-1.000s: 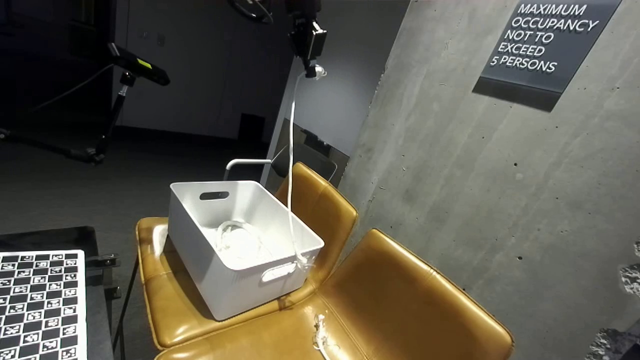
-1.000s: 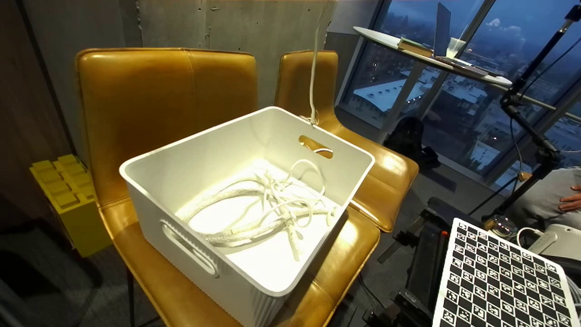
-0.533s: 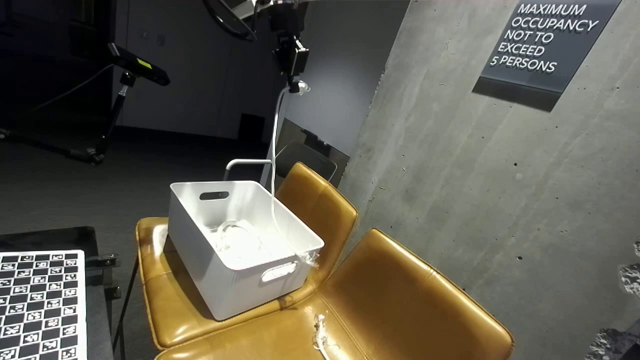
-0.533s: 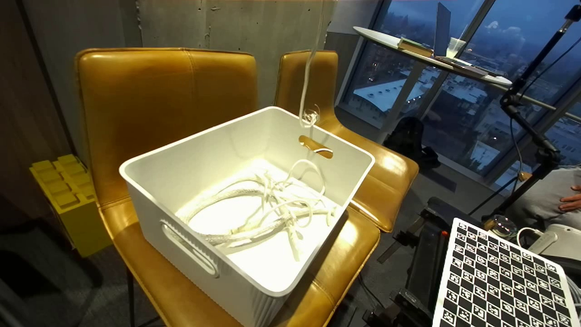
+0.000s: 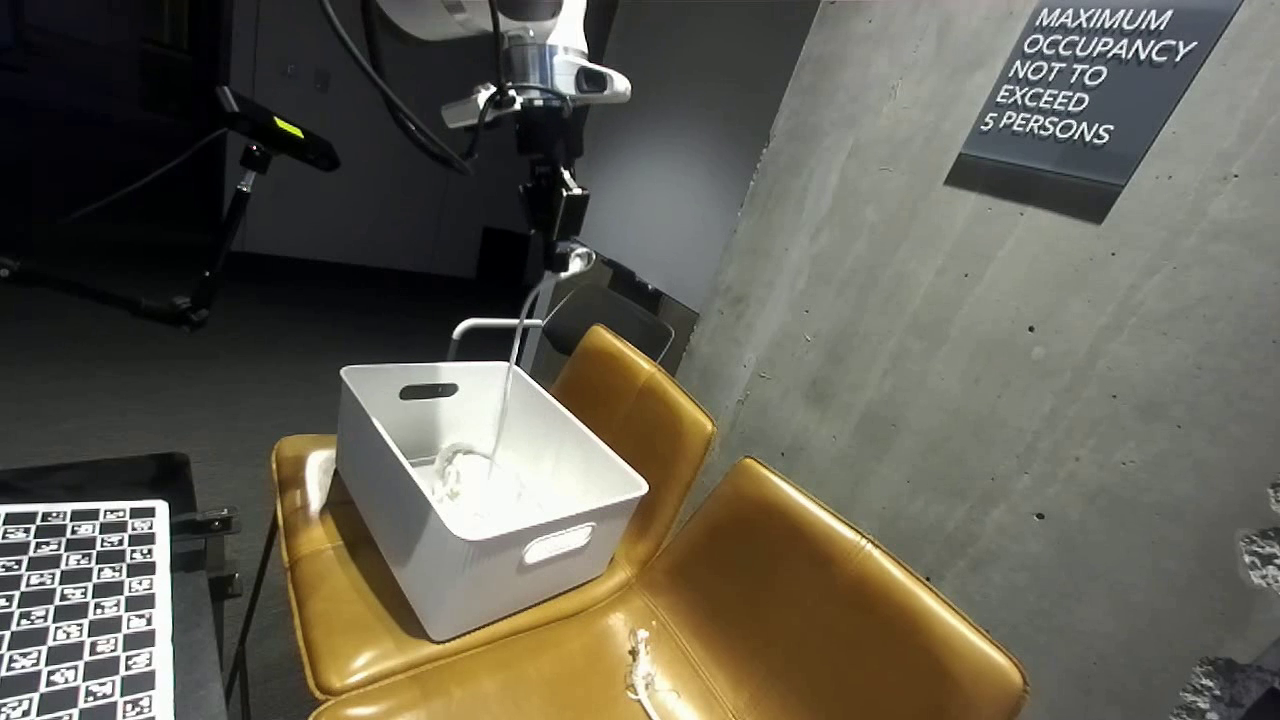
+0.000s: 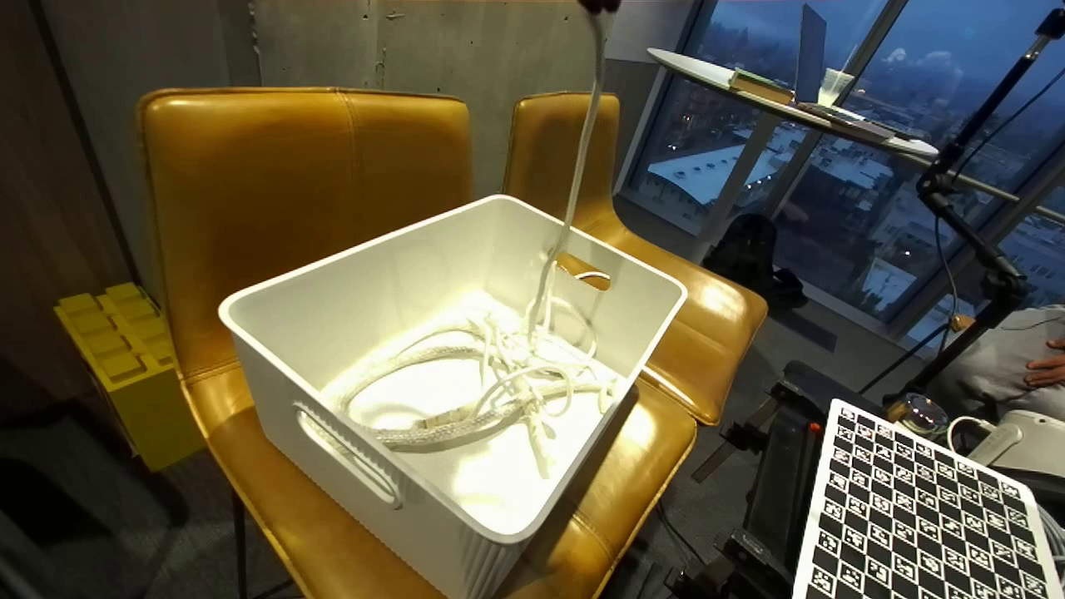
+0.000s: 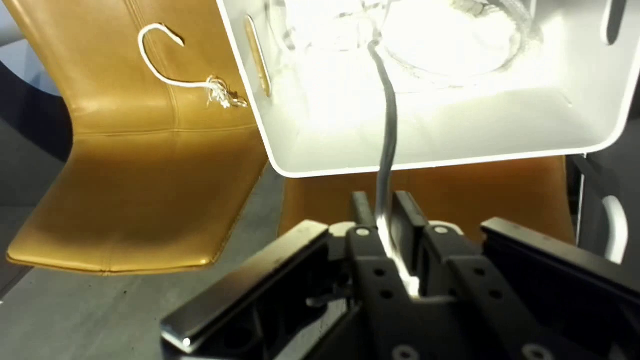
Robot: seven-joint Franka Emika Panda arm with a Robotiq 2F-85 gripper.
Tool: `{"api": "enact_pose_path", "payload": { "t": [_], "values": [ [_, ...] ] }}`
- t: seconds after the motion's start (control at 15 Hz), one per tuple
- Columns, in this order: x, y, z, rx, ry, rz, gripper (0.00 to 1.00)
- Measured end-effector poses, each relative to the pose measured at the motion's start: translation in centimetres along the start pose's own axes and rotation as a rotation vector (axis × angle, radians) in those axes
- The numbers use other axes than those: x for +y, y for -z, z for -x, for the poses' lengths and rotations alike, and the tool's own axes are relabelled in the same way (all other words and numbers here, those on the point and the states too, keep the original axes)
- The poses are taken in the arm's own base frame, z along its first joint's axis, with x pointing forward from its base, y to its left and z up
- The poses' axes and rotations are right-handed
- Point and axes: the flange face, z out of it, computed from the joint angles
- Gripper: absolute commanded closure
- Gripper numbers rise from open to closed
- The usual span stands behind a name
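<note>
- Nearest in, the gripper [image 7: 383,207] stands narrow, its fingers close either side of a pale rope [image 7: 390,120], and the rope hangs from that grip!
- Down it drops into a white bin [image 6: 399,291], its lower part above or among pale coils [image 6: 441,428]; contact is hard to call.
- Light, soft and limp, by the look of it, and hardly fragile; the smooth plain length seems the surer hold, not loose strands.
- Next door, a shorter rope [image 7: 175,83], frayed at one end, lies on a tan chair [image 7: 140,180].
- Farther back, a concrete wall [image 5: 950,350] carries a dark sign [image 5: 1050,165].
</note>
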Motion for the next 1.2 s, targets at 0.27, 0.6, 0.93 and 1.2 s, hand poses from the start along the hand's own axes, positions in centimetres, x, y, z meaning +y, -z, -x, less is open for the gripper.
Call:
{"api": "enact_pose_path", "payload": {
  "t": [0.27,0.6,0.93,1.2],
  "values": [
    [4.8,-6.4,1.5,-0.068,-0.035,0.031,0.21],
    [14.9,-12.5,3.1,-0.141,-0.048,0.046,0.0],
    [25.6,-17.0,3.6,-0.173,-0.067,-0.064,0.0],
    [30.2,-21.8,2.6,-0.202,-0.087,-0.14,0.0]
  ]
}}
